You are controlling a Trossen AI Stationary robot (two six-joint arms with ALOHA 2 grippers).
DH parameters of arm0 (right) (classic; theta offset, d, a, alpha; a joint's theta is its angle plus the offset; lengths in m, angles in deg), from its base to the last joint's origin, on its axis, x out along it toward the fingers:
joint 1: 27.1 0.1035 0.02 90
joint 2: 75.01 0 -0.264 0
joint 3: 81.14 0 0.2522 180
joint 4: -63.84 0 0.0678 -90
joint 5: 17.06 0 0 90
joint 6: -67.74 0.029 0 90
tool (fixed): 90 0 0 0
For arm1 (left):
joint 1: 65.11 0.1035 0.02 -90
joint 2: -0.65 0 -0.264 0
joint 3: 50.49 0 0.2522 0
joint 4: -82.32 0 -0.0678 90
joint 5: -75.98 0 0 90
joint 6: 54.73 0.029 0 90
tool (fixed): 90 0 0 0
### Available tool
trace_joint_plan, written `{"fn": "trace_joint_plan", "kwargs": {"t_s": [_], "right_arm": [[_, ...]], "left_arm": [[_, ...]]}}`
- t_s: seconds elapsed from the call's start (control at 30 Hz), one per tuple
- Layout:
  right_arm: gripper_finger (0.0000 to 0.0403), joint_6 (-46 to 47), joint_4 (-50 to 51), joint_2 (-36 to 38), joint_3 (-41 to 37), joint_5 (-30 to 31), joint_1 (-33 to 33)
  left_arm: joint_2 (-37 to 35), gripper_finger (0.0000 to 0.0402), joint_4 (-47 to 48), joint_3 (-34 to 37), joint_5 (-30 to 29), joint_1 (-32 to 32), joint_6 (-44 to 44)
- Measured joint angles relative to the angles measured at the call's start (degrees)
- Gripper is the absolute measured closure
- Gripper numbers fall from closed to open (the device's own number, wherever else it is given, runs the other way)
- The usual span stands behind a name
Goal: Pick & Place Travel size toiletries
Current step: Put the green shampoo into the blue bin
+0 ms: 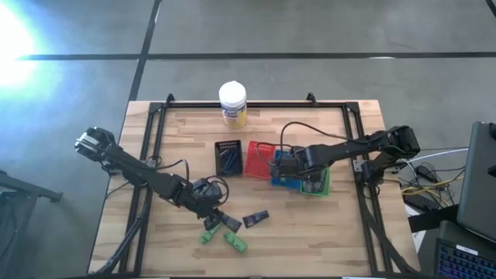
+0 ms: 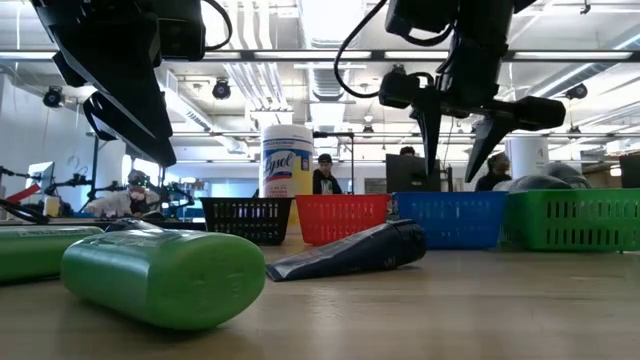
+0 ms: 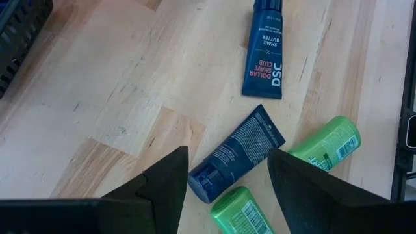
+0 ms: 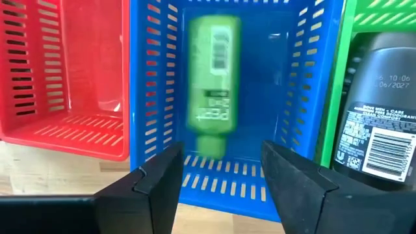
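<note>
My left gripper (image 1: pixel 211 203) is open above the loose toiletries at the table's near middle. In its wrist view (image 3: pixel 227 170) its fingers stand on either side of a dark navy tube (image 3: pixel 235 153) lying flat on the wood, without touching it. A second navy tube (image 3: pixel 263 49) and two green tubes (image 3: pixel 325 144) (image 3: pixel 239 211) lie around it. My right gripper (image 1: pixel 288 164) is open over the blue tray (image 4: pixel 305 78), and a green tube (image 4: pixel 211 84) shows blurred inside that tray. A dark bottle (image 4: pixel 377 130) stands in the green tray (image 1: pixel 318 184).
Black (image 1: pixel 229 156), red (image 1: pixel 260 159), blue and green trays stand side by side at mid-table. A white-capped yellow jar (image 1: pixel 232 105) stands at the far edge. A dark frame rail (image 1: pixel 147 139) runs along the table's sides. People show in the room beyond the table (image 2: pixel 322 175).
</note>
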Motion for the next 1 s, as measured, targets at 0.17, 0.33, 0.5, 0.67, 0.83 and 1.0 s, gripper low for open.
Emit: {"fn": "trace_joint_plan", "kwargs": {"t_s": [0.17,0.33,0.5,0.67,0.83,1.0], "right_arm": [[0.0187,-0.02,-0.04,0.0,0.0,-0.3,0.01],[0.0173,-0.2,-0.15,0.0,0.0,-1.45,0.02],[0.0159,-2.35,-0.44,0.0,0.39,-2.92,0.34],[0.0149,-10.59,-6.29,0.0,2.21,-5.01,3.03],[0.015,-12.88,-8.19,-0.83,4.53,-6.17,7.76],[0.0164,-15.32,-8.8,-0.81,4.89,-5.29,13.08]], "left_arm": [[0.0,0.0186,0.0,0.0,0.0,0.01,0.0],[0.0,0.0186,0.02,0.0,0.0,0.01,0.0],[0.0,0.0186,0.02,0.0,0.0,0.01,0.0],[0.0,0.0186,0.02,0.0,0.0,-0.01,0.0],[0.0,0.0186,-0.04,0.0,0.0,0.01,0.0],[0.0,0.0186,-0.19,0.0,0.0,0.0,0.0]]}}
